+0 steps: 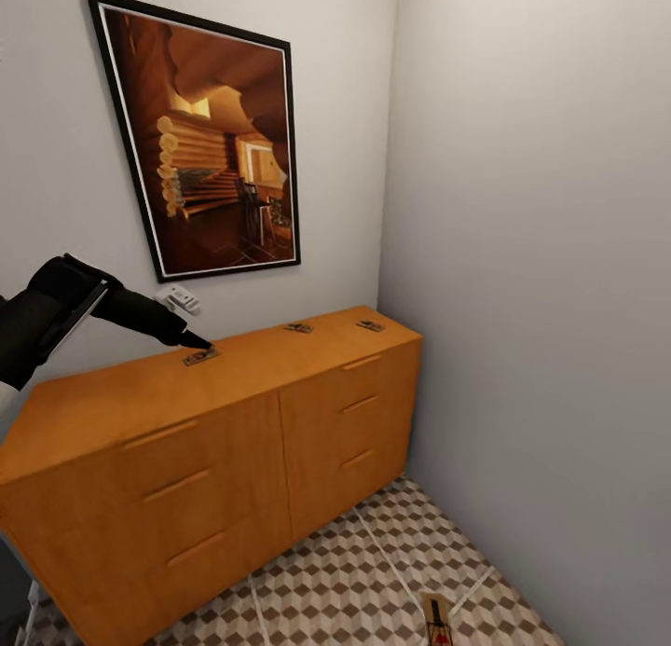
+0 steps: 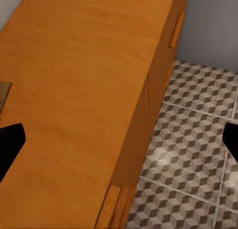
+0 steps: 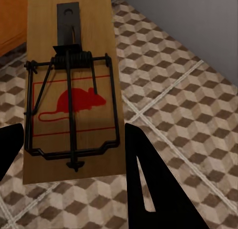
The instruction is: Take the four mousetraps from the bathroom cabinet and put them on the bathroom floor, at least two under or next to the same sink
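Three mousetraps (image 1: 200, 356) lie on the orange-brown cabinet (image 1: 233, 413) below a framed cabin picture (image 1: 210, 143); the left gripper (image 1: 191, 341) hovers spread-fingered over the nearest. A fourth mousetrap (image 3: 74, 90), printed with a red mouse, sits clamped in the right gripper (image 3: 69, 154) above the cube-patterned bathroom floor (image 3: 188, 115).

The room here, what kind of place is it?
Probably a corner of a home, though which room is unclear. A low wooden cabinet stands against plain walls under a framed picture, on a cube-patterned tiled floor. Mousetraps lie on the cabinet, and one is held above the floor.
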{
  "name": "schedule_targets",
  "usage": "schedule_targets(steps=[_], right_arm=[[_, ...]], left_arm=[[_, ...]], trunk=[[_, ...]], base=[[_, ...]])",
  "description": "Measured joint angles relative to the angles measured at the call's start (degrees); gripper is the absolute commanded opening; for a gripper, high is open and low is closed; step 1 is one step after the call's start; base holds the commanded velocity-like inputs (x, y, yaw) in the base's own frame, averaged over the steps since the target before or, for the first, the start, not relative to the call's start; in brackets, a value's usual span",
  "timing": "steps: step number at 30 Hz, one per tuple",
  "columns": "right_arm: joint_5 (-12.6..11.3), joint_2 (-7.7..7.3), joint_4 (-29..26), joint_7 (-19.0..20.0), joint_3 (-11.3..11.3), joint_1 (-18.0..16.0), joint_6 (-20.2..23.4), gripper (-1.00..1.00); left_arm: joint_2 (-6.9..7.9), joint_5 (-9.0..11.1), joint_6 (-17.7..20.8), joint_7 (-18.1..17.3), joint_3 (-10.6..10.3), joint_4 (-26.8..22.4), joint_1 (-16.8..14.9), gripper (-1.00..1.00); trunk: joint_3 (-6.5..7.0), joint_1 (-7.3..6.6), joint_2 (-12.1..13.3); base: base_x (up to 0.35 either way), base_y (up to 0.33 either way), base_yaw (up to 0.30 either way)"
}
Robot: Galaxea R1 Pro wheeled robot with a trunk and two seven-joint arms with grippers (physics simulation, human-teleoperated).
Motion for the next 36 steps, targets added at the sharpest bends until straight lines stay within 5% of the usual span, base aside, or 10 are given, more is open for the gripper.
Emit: schedule_targets(steps=[22, 36], right_arm=[[0.01, 0.21, 0.04, -0.06, 0.0, 0.0, -0.03, -1.0], [0.08, -0.07, 0.04, 0.03, 0.01, -0.01, -0.02, -1.0]], left_arm=[[0.02, -0.34, -0.09, 0.02, -0.07, 0.23, 0.02, 1.0], [1.05, -1.26, -0.09, 0.11, -0.17, 0.11, 0.02, 1.0]], trunk=[[0.0, -0.01, 0.0], [0.0, 0.02, 0.0]], base=[[0.238, 0.133, 0.0], [0.013, 0.0, 0.0]])
